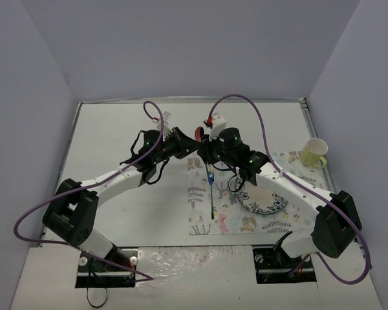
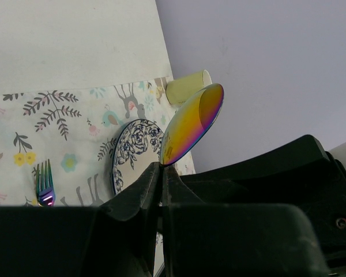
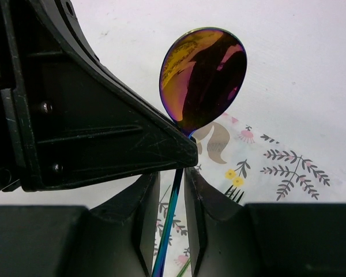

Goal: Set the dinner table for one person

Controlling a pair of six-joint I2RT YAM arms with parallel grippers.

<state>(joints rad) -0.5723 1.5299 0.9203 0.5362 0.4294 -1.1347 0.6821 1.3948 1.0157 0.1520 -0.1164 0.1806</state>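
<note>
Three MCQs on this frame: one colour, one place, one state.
1. The cup is: A pale yellow; B red; C black.
2. The fork lies: A on the plate; B on the printed mat; C in the cup.
3. The spoon is: A flat on the mat; B clamped in the left gripper, raised; C in the cup.
Answers: 1 A, its wall shows pale yellow. 2 B, the tines rest on the print, apart from the plate. 3 B, the gripper pinches its neck, bowl in the air.
</note>
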